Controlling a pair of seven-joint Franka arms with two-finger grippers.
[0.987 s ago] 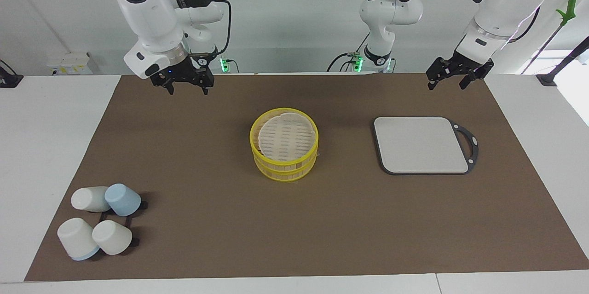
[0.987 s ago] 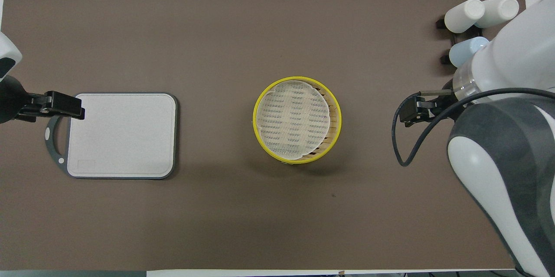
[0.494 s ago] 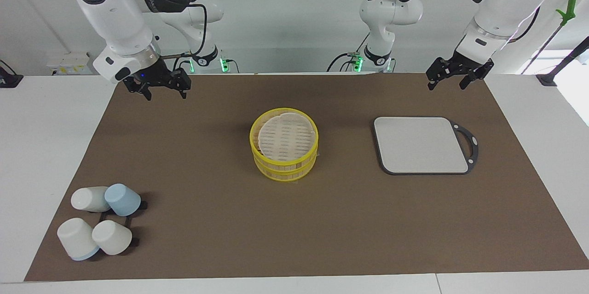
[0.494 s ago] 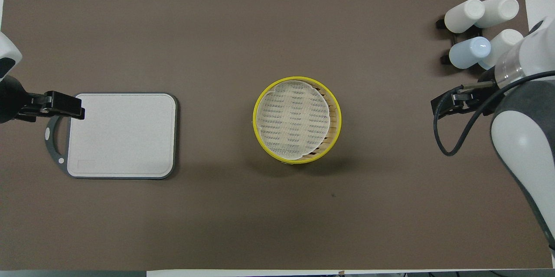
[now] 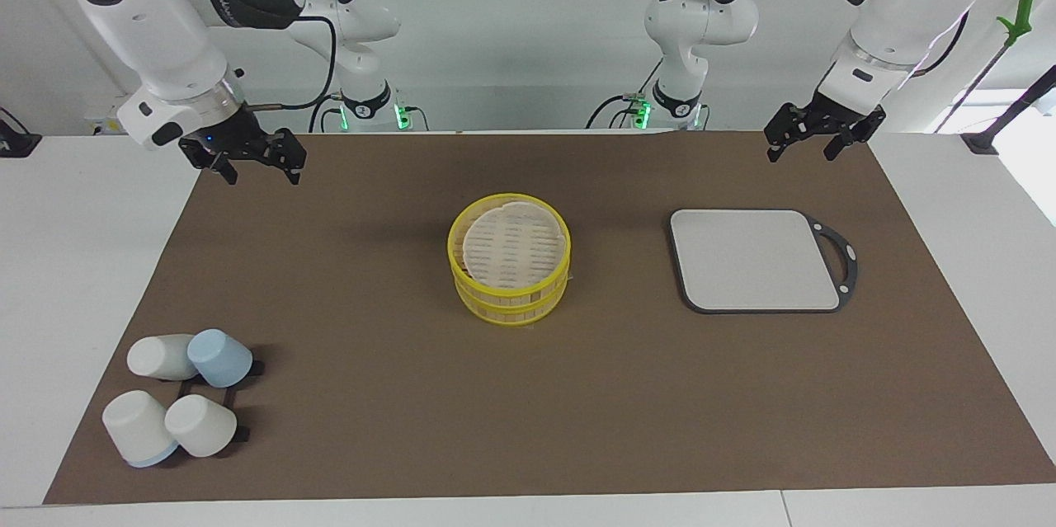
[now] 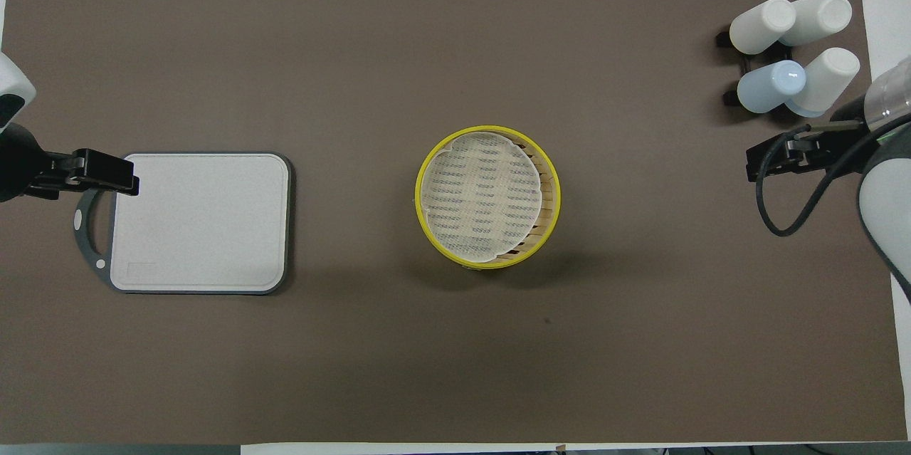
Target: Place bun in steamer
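Facing view: right gripper (image 5: 252, 168) hangs empty, fingers apart, over the mat's edge; left gripper (image 5: 813, 143) likewise, above the board's (image 5: 755, 259) robot-side corner. The steamer (image 5: 510, 267) sits between them, without a lid. No bun visible.

Overhead view: both grippers partly cut off; cups (image 6: 793, 49) lie just past the right one.

I can't see inside the steamer (image 5: 510, 259); a pale round sheet covers its top. From above, the picture's edges cut off both arms. I can't find the bun.
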